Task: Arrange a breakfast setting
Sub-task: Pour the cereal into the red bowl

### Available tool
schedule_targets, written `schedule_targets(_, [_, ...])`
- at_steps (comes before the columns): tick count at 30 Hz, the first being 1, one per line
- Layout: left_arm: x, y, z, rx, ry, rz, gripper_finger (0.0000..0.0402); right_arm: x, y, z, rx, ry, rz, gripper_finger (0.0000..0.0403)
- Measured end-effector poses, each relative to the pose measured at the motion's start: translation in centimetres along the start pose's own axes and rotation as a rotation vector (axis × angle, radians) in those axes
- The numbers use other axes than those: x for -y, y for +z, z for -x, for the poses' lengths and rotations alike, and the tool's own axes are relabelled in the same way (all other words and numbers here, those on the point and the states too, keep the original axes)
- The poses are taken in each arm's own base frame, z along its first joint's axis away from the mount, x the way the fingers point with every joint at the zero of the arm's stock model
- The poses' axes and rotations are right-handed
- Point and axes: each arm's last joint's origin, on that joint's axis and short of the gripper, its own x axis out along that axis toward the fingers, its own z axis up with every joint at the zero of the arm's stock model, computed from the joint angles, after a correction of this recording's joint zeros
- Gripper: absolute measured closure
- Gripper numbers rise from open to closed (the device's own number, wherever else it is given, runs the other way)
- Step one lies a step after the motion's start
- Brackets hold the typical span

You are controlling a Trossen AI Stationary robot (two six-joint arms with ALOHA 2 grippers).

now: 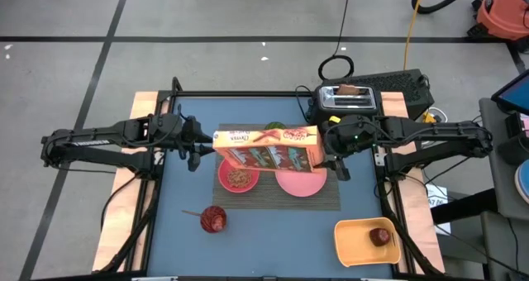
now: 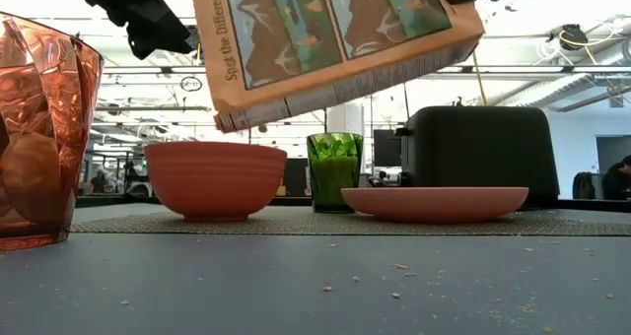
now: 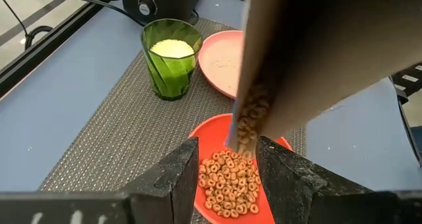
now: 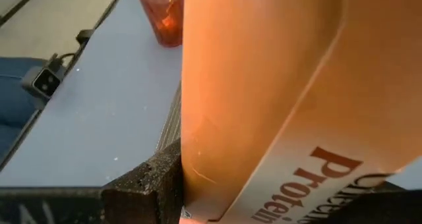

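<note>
The Cheerios cereal box [image 1: 269, 147] hangs above the dark striped placemat [image 1: 273, 200], tilted with its open left end down. Cereal [image 3: 247, 128] falls from it into the pink-red bowl [image 1: 238, 178], which rests on the mat. My right gripper [image 1: 331, 155] is shut on the box's right end. My left gripper [image 1: 197, 153] is open beside the box's open end, above the bowl [image 3: 231, 184]; I see no touch. The larger pink plate [image 1: 300, 183] lies on the mat. The toast [image 1: 351, 90] sticks out of the toaster. The apple [image 1: 380, 236] lies in the orange tray. My right gripper pinches the cereal box between its two fingers at the box's right, closed end [image 1: 318, 153], coming at a slant from the table's right side. One finger [image 4: 151, 184] lies against an orange face [image 4: 217, 151]. The box is lifted clear, tilted with its open end [image 2: 232, 118] lower.
A green cup [image 2: 335, 170] stands on the mat behind the bowl and plate. A red tumbler [image 1: 213, 219] stands near the front left. The black toaster [image 1: 347, 103] stands at the back right, and the orange tray [image 1: 364, 244] at the front right.
</note>
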Motion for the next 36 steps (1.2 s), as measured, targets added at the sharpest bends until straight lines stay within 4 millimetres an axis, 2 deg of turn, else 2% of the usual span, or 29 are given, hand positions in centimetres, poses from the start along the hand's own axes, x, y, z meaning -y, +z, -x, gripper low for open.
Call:
schedule_targets(4, [0.0, 0.0, 0.0, 0.000, 0.001, 0.010, 0.0245, -0.1, -0.8, 0.0, -0.077, 0.006, -0.015, 0.0195])
schedule_targets(10, [0.0, 0.0, 0.0, 0.000, 0.001, 0.010, 0.0245, 0.0, 0.4, 0.2, 0.045, -0.005, 0.044, 0.0195])
schedule_targets(20, [0.0, 0.0, 0.0, 0.000, 0.001, 0.019, 0.0245, -0.1, -0.9, 0.1, -0.084, 0.006, -0.050, 0.0195])
schedule_targets(25, [0.0, 0.0, 0.0, 0.000, 0.001, 0.021, 0.0245, 0.0, 0.2, 0.1, 0.021, -0.005, 0.003, 0.0195])
schedule_targets(30, [0.0, 0.0, 0.0, 0.000, 0.001, 0.020, 0.0245, 0.0, -0.4, 0.1, -0.036, 0.000, -0.015, 0.0195])
schedule_targets(36, [0.0, 0.0, 0.0, 0.000, 0.001, 0.014, 0.0245, 0.0, 0.5, 0.4, 0.021, -0.005, -0.003, 0.0195])
